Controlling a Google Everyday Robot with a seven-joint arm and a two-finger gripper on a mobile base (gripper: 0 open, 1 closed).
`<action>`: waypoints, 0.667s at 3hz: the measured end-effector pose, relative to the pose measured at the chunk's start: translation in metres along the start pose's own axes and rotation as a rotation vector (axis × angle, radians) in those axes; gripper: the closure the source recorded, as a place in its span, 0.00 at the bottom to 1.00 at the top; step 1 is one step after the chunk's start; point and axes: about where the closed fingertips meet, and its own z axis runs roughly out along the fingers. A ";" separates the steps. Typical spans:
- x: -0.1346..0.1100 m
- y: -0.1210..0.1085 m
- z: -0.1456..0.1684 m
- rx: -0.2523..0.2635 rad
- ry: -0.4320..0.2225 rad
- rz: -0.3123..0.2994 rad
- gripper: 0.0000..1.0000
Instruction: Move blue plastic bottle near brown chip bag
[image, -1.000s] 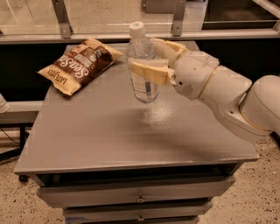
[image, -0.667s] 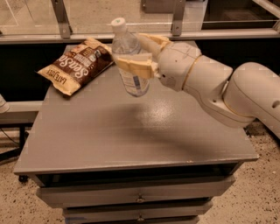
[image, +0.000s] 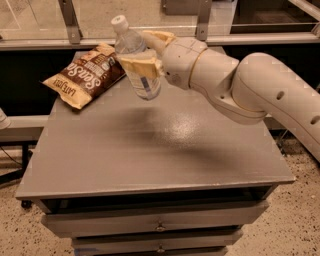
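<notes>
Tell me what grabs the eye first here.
A big white arm reaches in from the right, its tool shut on a clear bottle, which is tilted above the rear of the grey table. Just left of the bottle, a brown chip bag lies flat at the table's back left corner.

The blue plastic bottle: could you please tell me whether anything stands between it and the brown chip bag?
Nothing visible does. The gripper is shut on the blue plastic bottle, holding it tilted close beside the brown chip bag, and only bare grey table shows between the two.
</notes>
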 end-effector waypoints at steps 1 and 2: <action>0.003 -0.009 0.014 0.001 -0.003 -0.008 1.00; 0.006 -0.014 0.034 -0.007 -0.011 -0.003 1.00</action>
